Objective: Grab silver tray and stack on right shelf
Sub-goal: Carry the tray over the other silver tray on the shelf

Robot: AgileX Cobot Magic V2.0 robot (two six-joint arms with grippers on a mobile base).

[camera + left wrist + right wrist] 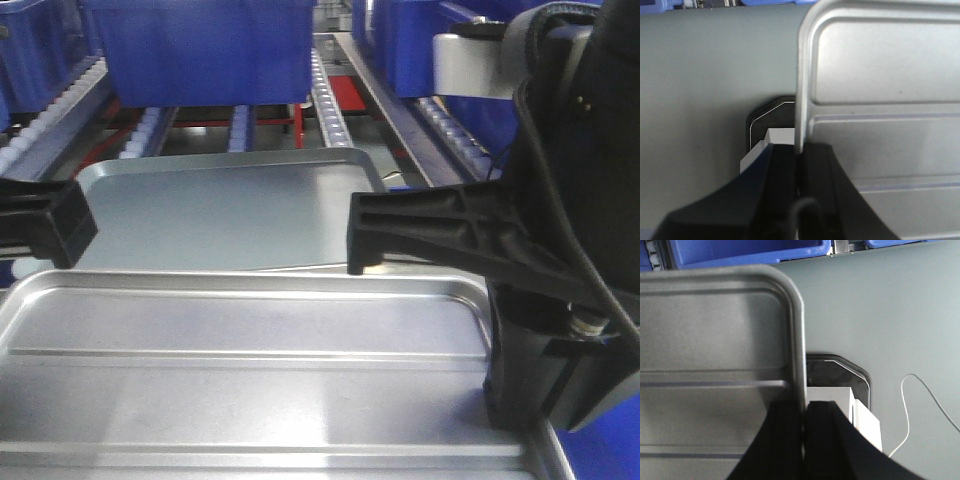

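The silver tray (250, 380), shiny with two lengthwise ridges, fills the near part of the front view and is held level between both arms. My left gripper (70, 225) is shut on its left rim; in the left wrist view the gripper (799, 150) pinches the rim of the tray (880, 75). My right gripper (362, 235) is shut on the right rim; in the right wrist view the gripper (805, 407) clamps the edge of the tray (715, 330). The right shelf (330, 100), with white rollers and a red frame, lies ahead.
A larger, duller grey tray (230, 210) lies just beyond and below the silver one; the grey floor shows under the left gripper (700, 100) and the right gripper (900, 315). Blue bins (200, 50) (420, 40) stand on the roller lanes behind it.
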